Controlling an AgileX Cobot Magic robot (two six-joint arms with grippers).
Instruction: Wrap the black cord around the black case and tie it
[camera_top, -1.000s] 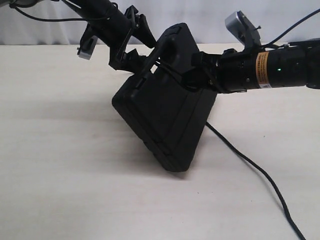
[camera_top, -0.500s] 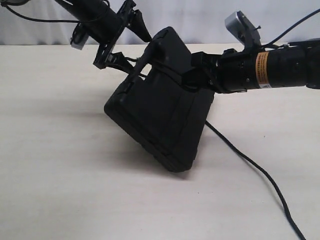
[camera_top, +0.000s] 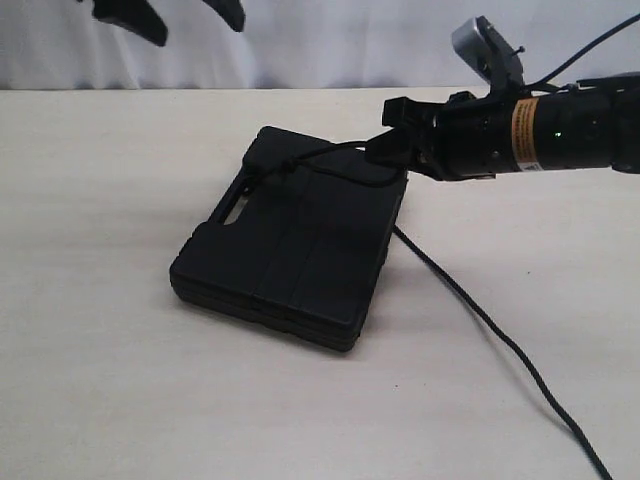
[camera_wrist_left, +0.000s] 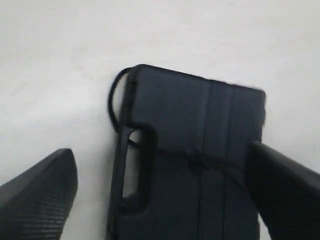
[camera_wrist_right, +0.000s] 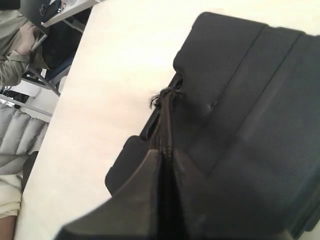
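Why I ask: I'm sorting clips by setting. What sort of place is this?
Probably a robot lab or workroom: a plain pale table against a white backdrop, a robot arm reaching over it, and a person by furniture beyond the table's edge.

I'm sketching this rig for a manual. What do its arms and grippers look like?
Both are black. The right arm is a thick cylinder with an orange-yellow label band, a silver-grey camera and thin black cables. The left gripper has broad, tapered, finely ribbed fingers.
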